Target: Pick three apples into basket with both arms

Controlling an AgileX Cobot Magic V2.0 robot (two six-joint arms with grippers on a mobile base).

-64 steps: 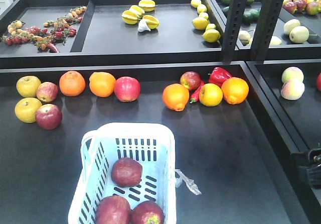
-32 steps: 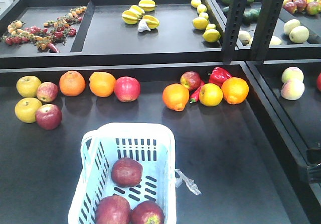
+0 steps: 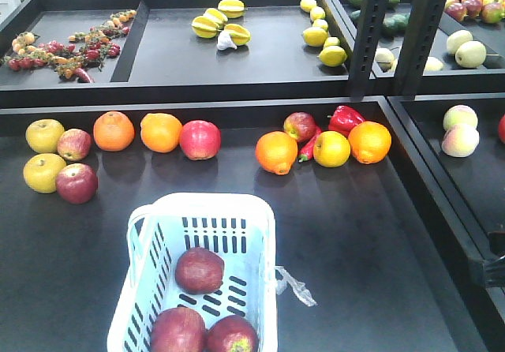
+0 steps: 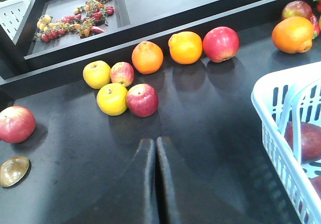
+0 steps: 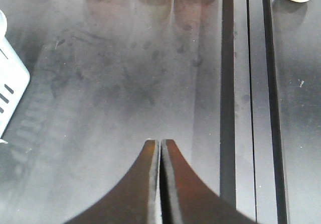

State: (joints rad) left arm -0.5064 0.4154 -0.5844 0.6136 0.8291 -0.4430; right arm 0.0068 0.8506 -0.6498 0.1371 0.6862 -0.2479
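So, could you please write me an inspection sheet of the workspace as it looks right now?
Surface: dark tray table, bare in front of the right hand, faint smudges.
Job's things: three apples lie inside the basket; clear film hangs at its right side.
Clutter: oranges, yellow apples, red apples and a red pepper along the table's back; a brownish disc near the left edge.
Hands: left hand shut, empty; right hand shut, empty; both above the table.
Cables: nothing seen.
Surroundings: rear trays with star fruit, lemons and small tomatoes; black uprights.
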